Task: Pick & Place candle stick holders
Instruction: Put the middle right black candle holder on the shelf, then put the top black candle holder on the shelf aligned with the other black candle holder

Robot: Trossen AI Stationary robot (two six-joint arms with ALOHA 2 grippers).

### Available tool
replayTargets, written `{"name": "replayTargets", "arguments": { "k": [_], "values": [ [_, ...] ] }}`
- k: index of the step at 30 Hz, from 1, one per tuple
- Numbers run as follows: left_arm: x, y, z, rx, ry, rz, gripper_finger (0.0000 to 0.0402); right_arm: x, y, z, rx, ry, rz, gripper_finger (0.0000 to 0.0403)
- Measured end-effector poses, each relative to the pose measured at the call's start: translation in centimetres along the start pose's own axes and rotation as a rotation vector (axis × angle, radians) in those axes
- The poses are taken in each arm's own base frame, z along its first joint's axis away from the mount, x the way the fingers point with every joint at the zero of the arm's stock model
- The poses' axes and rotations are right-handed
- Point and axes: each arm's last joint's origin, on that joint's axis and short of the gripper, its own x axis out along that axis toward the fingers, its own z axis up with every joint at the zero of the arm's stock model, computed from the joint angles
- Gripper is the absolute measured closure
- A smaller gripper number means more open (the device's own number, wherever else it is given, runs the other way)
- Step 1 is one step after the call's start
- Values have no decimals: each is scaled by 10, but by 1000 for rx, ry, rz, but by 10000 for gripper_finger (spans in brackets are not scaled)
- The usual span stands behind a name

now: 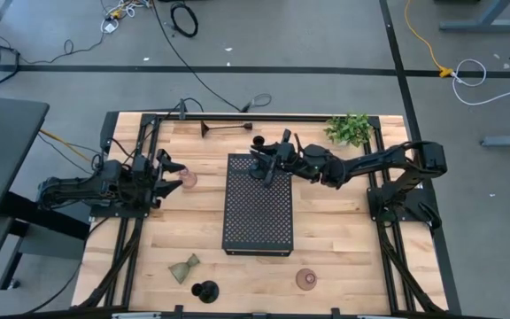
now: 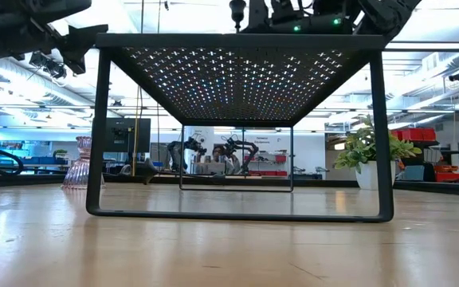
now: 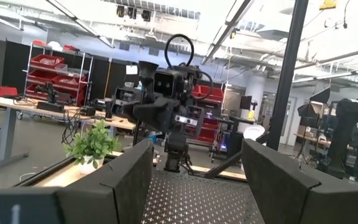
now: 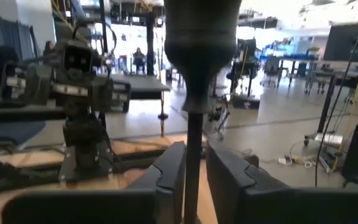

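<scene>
We are seeing the right claw (image 4: pixel 194 180) standing over the far end of the black perforated tray (image 1: pixel 257 217), its fingers (image 4: pixel 166 174) set narrowly on either side of the slim stem of a black candle stick holder (image 4: pixel 199 74), which is standing upright between them with its cup on top. Whether the fingers are actually pressing the stem or standing just off it, we cannot tell. From above, that holder is showing near the middle of the tray's far end.

Further out, the left claw (image 1: pixel 168 170) is hovering left of the tray with its fingers spread wide, holding nothing, and a pinkish glass holder (image 1: pixel 189 180) is sitting on the surface (image 1: pixel 343 239) just beside it.

A second black holder (image 1: pixel 224 130) is lying on its side along the far edge of the surface. At the near edge we are seeing an olive-green holder (image 1: pixel 184 268) tipped over, a third black holder (image 1: pixel 205 291) beside it, and another pinkish holder (image 1: pixel 306 280) to their right. A small green plant (image 1: pixel 350 129) is standing at the far right corner.
</scene>
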Motion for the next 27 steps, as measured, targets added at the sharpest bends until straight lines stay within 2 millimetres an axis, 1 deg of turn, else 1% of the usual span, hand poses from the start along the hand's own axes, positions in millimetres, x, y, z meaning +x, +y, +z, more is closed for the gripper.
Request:
{"name": "replayTargets", "arguments": {
  "k": [3,9,15,18,21,24,27],
  "values": [
    [0,0,1,1,-10,-2,154,-3,-1,4,-5,29,-5,310],
    [0,1,1,7,-12,21,154,-11,-3,14,-13,63,18,250],
    [0,5,0,12,-23,179,154,-27,-6,29,-37,134,42,202],
    [-1,8,0,40,15,267,154,-37,-9,37,-48,175,42,190],
    [1,9,3,61,97,362,154,-48,-13,45,-39,208,18,184],
    [8,9,12,85,183,430,154,-57,-16,50,-18,243,11,183],
    [21,9,24,138,282,497,154,-61,-17,50,21,278,14,183]
  ]
}}
